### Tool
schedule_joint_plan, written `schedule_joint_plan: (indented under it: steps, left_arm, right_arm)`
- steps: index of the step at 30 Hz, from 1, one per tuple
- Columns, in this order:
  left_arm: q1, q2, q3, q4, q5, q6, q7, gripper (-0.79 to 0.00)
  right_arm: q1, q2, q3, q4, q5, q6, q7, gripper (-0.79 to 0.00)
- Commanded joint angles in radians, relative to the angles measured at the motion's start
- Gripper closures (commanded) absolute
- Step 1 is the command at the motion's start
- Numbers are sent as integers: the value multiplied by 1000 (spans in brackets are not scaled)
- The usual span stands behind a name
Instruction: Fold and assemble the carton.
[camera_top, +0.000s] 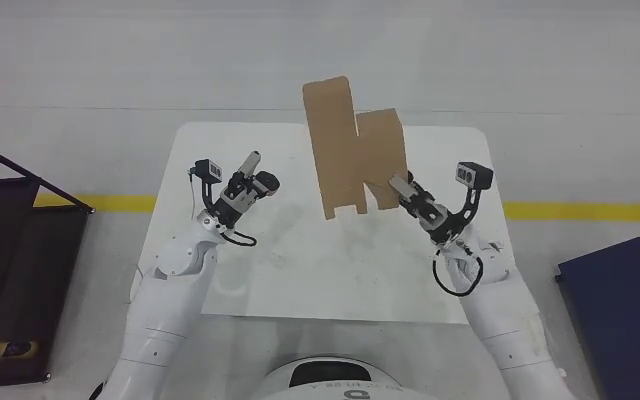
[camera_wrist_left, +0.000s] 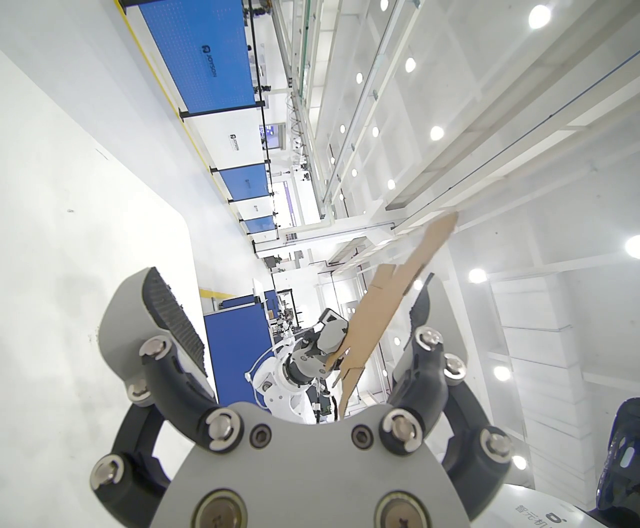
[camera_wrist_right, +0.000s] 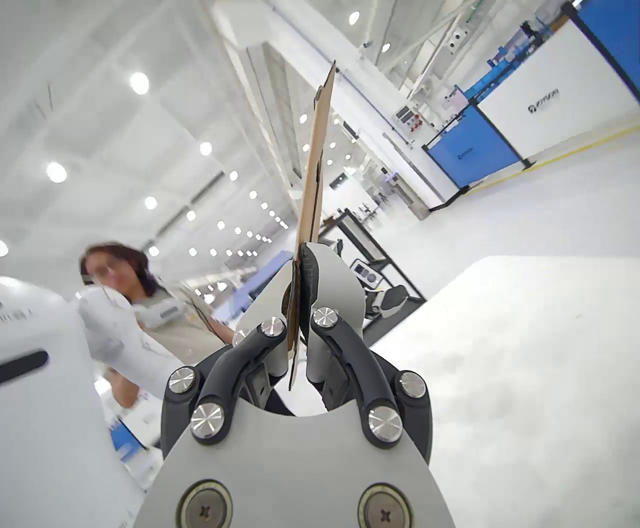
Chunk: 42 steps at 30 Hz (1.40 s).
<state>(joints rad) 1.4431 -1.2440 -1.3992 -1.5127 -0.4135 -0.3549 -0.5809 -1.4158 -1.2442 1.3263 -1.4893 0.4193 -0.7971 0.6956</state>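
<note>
A flat, unfolded brown carton (camera_top: 352, 150) is held up in the air above the white table (camera_top: 300, 270), its flaps pointing down. My right gripper (camera_top: 398, 187) is shut on the carton's lower right edge; in the right wrist view the cardboard (camera_wrist_right: 314, 165) runs edge-on between the pads (camera_wrist_right: 312, 272). My left gripper (camera_top: 255, 172) is open and holds nothing, raised over the table's left part, apart from the carton. From the left wrist view the carton (camera_wrist_left: 395, 290) appears edge-on in the distance between the open fingers (camera_wrist_left: 172, 320).
The white table's far corner (camera_wrist_right: 525, 310) is rounded. A yellow floor line (camera_top: 570, 211) runs past both sides of the table. A dark panel (camera_top: 30, 250) stands at the left and a blue one (camera_top: 610, 310) at the right.
</note>
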Motion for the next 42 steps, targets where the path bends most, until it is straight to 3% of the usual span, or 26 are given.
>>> schedule_joint_plan:
  steps: [1,3,7,13,18,20,31,33,35,42]
  left_arm:
    - [0,0,0,0,0,0,0,-785]
    - [0,0,0,0,0,0,0,-785]
    - [0,0,0,0,0,0,0,-785]
    - [0,0,0,0,0,0,0,-785]
    - [0,0,0,0,0,0,0,-785]
    - [0,0,0,0,0,0,0,-785]
    - [-1,0,1,-3,9,-1,0,-785]
    - [-8,6,5,-31,133,-23,-20,-785]
    - [-4,9,6,-52,179,-53,-27,-785]
    - [0,19,-2,-43,147,-121,-144,-785]
  right_arm:
    - [13,4,-2,25,353,194,121,0]
    - [31,6,12,87,603,391,244,0]
    - [69,3,13,191,816,637,332,0]
    - [90,-15,-12,288,1094,931,285,0]
    - [95,-28,-30,323,1248,1111,222,0]
    - [95,-30,-30,321,1285,1149,203,0]
    - [95,-30,-30,321,1285,1149,203,0]
    - [95,-30,-30,321,1285,1149,203,0]
    - [80,-36,-33,300,1407,1259,169,0]
    - [56,-39,-5,259,1883,1565,-210,0]
